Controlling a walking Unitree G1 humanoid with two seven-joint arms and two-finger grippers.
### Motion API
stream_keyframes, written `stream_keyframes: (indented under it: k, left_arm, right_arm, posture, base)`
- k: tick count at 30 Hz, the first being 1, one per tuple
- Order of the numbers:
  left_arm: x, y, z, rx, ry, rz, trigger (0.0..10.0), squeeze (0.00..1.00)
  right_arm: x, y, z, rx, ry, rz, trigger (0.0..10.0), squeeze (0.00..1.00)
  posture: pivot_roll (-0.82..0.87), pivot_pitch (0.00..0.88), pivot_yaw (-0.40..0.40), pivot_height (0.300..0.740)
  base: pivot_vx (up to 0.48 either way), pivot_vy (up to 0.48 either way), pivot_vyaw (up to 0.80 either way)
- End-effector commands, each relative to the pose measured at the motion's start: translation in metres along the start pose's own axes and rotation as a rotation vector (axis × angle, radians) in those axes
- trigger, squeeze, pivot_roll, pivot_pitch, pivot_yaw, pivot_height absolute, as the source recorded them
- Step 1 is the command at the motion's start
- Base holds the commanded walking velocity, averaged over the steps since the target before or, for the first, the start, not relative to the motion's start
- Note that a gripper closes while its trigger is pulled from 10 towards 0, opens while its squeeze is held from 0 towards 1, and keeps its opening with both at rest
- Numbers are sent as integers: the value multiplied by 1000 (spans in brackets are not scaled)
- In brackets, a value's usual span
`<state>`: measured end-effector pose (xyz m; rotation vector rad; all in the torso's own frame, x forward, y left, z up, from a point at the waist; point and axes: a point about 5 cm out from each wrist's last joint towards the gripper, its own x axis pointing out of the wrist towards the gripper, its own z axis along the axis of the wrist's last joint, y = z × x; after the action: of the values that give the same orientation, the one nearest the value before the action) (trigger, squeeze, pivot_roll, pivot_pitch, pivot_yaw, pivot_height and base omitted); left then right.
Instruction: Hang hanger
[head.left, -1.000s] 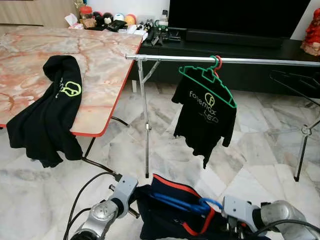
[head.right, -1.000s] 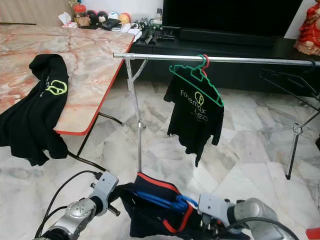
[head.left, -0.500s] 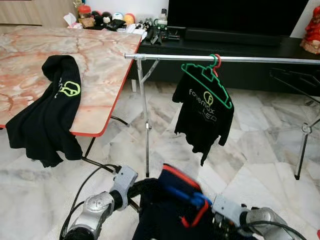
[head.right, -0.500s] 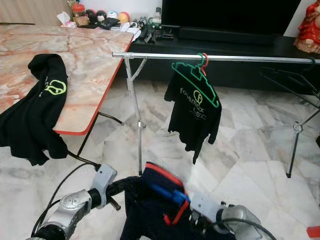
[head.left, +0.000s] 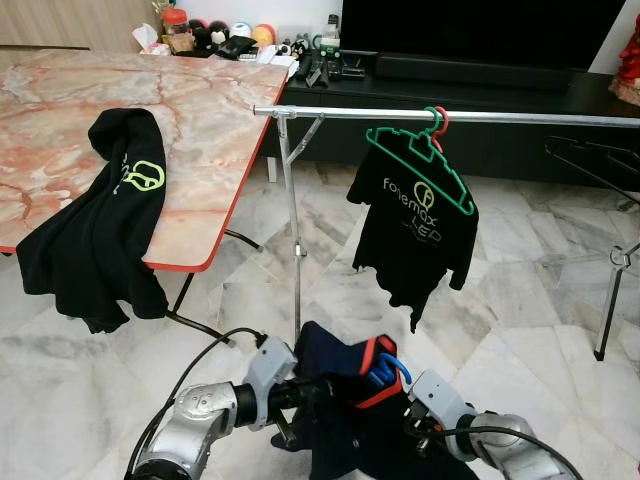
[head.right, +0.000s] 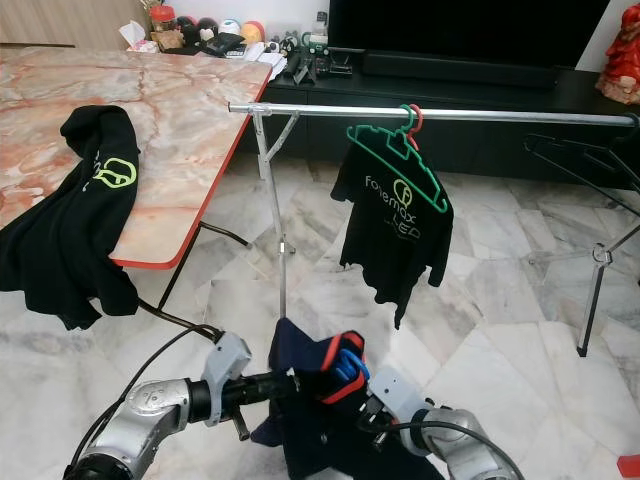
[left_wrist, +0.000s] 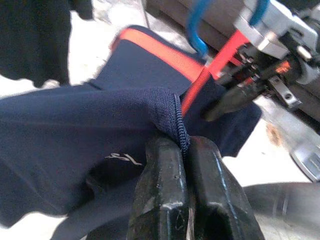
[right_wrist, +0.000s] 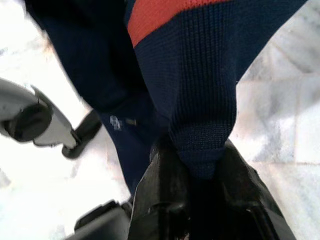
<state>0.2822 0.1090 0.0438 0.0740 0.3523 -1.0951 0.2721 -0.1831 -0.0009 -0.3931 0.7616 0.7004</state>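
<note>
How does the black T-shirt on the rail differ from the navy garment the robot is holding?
The black T-shirt hangs on a green hanger from the metal rail; the navy garment is bunched low between the left gripper and right gripper, both pinching its fabric. The T-shirt bears a printed logo; the navy garment has an orange-red collar band with a blue hanger poking out. Both are dark tops.

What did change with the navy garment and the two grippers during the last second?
The navy garment, spread wide between the grippers before, is now bunched narrow, its blue hanger hook standing upright. The left gripper and right gripper have drawn closer, each still pinching it. The rail and black shirt are unchanged.
</note>
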Motion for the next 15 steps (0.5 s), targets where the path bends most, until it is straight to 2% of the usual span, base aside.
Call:
stream_keyframes:
  k: [1, 2, 3, 4, 5, 6, 9, 15]
  left_arm:
    - [-2, -8, -16, 24, 108, -50, 235, 0]
    - [-3, -10, -18, 32, 128, -67, 1647, 1000]
    - [-3, -10, -18, 32, 128, -67, 1647, 1000]
    - [-5, -15, -21, 34, 147, -110, 4000, 1000]
    - [-6, -16, -21, 34, 152, -127, 4000, 1000]
    - [-7, -20, -23, 31, 171, -158, 10000, 1000]
    - [-13, -27, -32, 82, 288, -246, 10000, 1000]
    - [-13, -29, -32, 70, 284, -257, 10000, 1000]
  right_arm:
    - [-4, -11, 11, 12, -59, -51, 10000, 0]
    - [-4, -13, 12, 12, -66, -59, 10000, 0]
    - [-4, -13, 12, 12, -66, -59, 10000, 0]
    - [-6, -16, 16, 8, -84, -80, 10000, 0]
    - [-6, -17, 17, 5, -91, -89, 10000, 0]
    - [-6, -19, 19, 1, -102, -100, 10000, 0]
    - [-6, -20, 26, -45, -146, -96, 10000, 0]
    - [-6, -19, 34, -115, -195, -69, 10000, 0]
  posture:
    - [-78, 119, -18, 740]
    - [-84, 120, -18, 740]
    - [-84, 120, -18, 740]
    - [-85, 121, -17, 740]
    - [-85, 121, -17, 740]
    - [-80, 119, -20, 740]
    - [-75, 121, -21, 740]
    - [-74, 121, -20, 740]
  base:
    - [0, 0, 0]
    - [0, 0, 0]
    - [0, 0, 0]
    - [0, 0, 0]
    - [0, 0, 0]
    - [0, 0, 0]
    - [0, 0, 0]
    - [0, 0, 0]
